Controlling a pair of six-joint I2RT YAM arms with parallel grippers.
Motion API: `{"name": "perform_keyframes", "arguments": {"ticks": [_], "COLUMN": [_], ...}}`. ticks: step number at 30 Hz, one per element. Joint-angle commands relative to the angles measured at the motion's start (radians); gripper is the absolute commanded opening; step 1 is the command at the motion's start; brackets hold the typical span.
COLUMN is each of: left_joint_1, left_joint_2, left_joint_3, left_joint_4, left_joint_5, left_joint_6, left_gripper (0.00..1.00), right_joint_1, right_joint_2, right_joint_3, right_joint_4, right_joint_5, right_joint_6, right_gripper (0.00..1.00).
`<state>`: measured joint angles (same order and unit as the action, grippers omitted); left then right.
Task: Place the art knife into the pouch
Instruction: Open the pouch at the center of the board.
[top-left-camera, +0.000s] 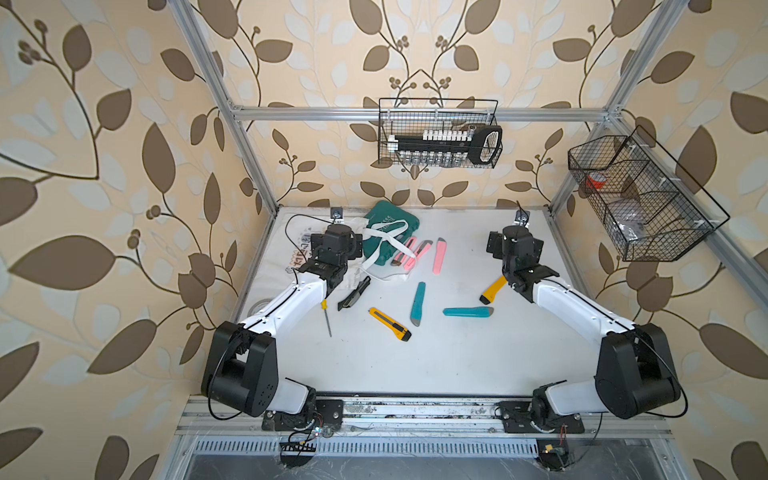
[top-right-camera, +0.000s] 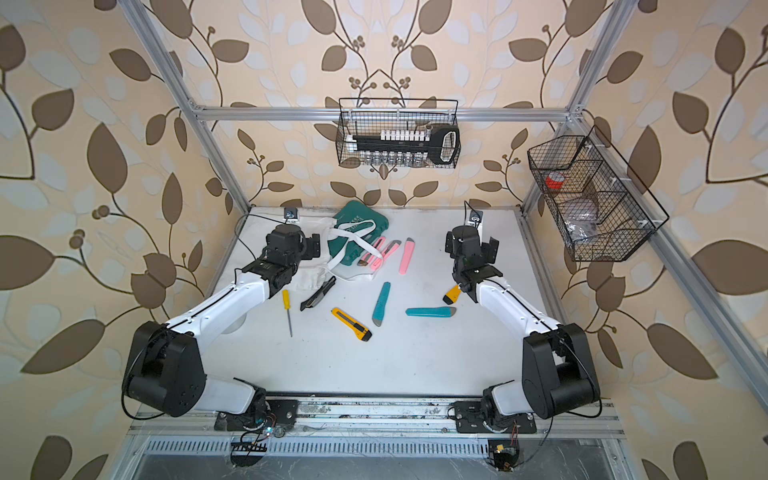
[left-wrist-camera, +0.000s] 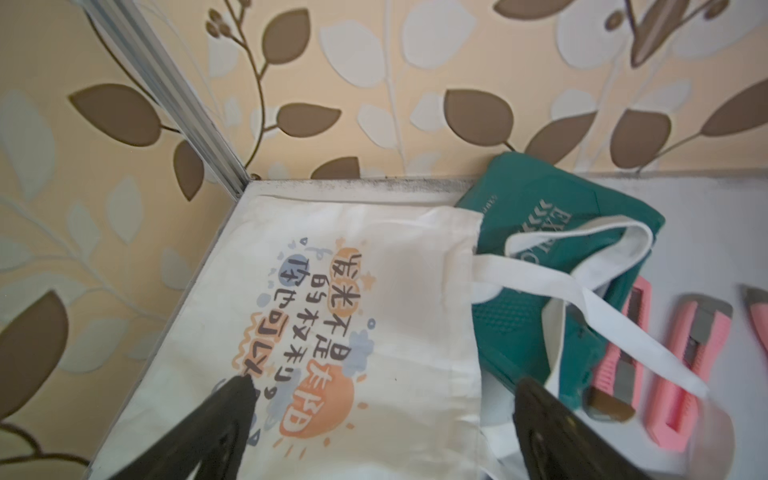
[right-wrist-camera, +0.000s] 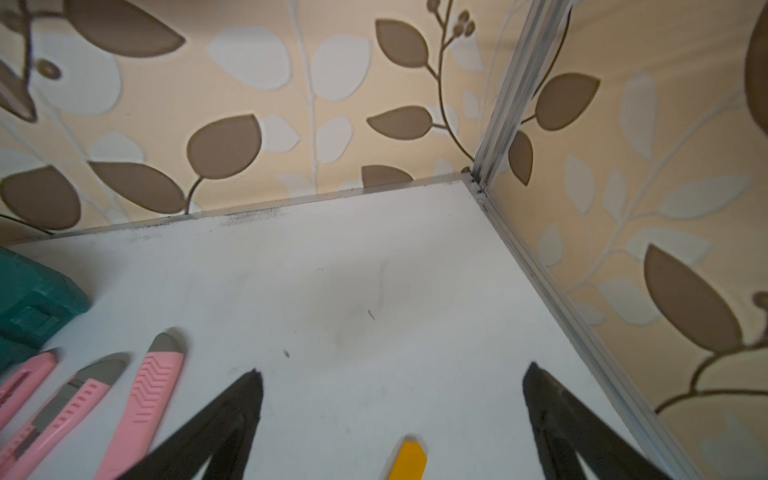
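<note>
Your right gripper (right-wrist-camera: 393, 372), jaws wide and empty, hangs over a yellow art knife (right-wrist-camera: 409, 459) near the table's (top-left-camera: 457, 353) right edge, its long axis running between the jaws. The pouch (left-wrist-camera: 374, 291), white cloth with colourful print, lies flat in the far left corner under your empty, wide-spread left gripper (left-wrist-camera: 383, 382).

Soft even daylight, faint shadows, wide-angle edge distortion, blurred wrist-view foregrounds

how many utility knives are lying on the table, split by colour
pink utility knives: 3
teal utility knives: 2
yellow utility knives: 2
black utility knife: 1
total: 8
</note>
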<state>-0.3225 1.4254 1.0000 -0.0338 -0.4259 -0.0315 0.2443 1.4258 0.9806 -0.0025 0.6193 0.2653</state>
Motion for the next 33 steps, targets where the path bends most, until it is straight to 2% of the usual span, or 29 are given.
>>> {"name": "perform_keyframes", "arguments": {"ticks": [1,7,9,12,16,23,27,33], "left_joint_1": [-0.056,-0.131,-0.132,-0.13,-0.129,-0.106,-0.092,-0.09], "left_joint_2": [0.071,0.174,0.187,0.169,0.119,0.024,-0.063,-0.112], "left_joint_3": [0.042,0.15,0.171,0.197,0.252,0.262,0.234,0.205], "left_joint_4": [-0.162,-0.264,-0.29,-0.329,-0.446,-0.638,-0.666,-0.682], "left_joint_5": [-0.001,0.01,0.018,-0.014,-0.053,-0.037,0.036,0.098], "left_joint_6": [0.012,-0.008,-0.036,-0.068,-0.129,-0.288,-0.34,-0.377], "left_gripper": [0.97,0.92,0.92,0.92,0.94,0.95,0.95,0.95], "right_joint_1": [0.005,0.015,0.038,0.106,0.216,0.283,0.298,0.299], "right_joint_2": [-0.047,-0.15,-0.126,0.007,0.243,0.562,0.673,0.776], "right_joint_3": [0.006,-0.063,-0.056,0.051,0.269,0.551,0.662,0.753], "right_joint_4": [-0.311,-0.309,-0.289,-0.299,-0.397,-0.469,-0.512,-0.538], "right_joint_5": [-0.052,-0.313,-0.388,-0.551,-0.607,-0.63,-0.588,-0.576], "right_joint_6": [0.196,0.264,0.262,0.228,0.172,0.121,0.084,0.055], "right_gripper": [0.94,0.72,0.71,0.69,0.67,0.62,0.6,0.51]}}
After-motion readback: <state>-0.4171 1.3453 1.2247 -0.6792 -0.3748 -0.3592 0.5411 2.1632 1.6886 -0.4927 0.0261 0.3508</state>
